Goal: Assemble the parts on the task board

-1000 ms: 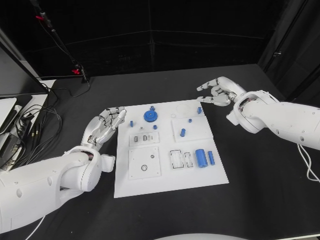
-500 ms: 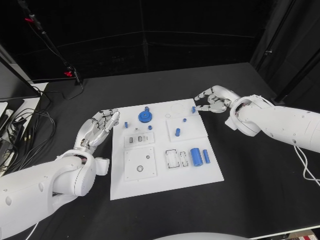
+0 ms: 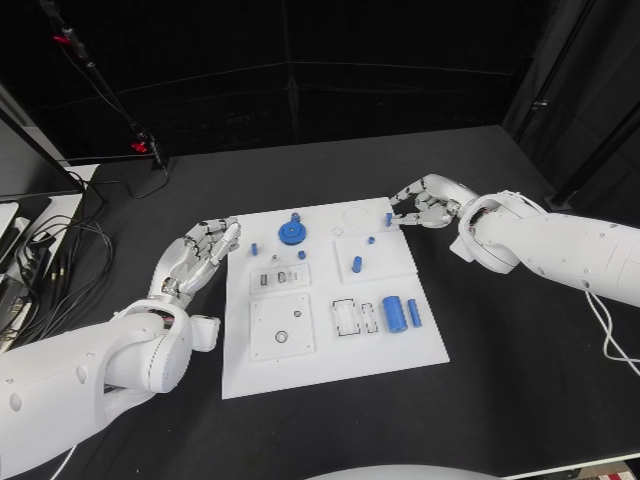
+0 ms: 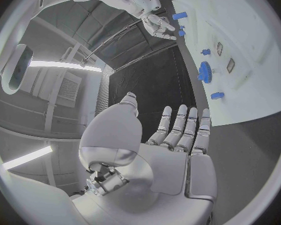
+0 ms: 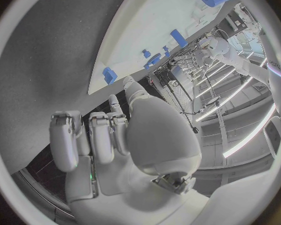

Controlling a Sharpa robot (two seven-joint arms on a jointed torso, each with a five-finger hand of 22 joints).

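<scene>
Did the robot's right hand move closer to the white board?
Yes. The right hand came nearer the task board's far right corner, by the small blue part there.

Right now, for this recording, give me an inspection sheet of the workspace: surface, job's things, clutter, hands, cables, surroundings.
Surface: black table, task board at centre.
Job's things: blue gear, blue cylinder and smaller blue parts on the board.
Clutter: nothing seen on the table itself.
Hands: left hand flat and open beside the board's left edge; right hand with fingers curled at the board's far right corner by a small blue part; grasp unclear.
Cables: bundle at the table's left.
Surroundings: black curtains.
</scene>
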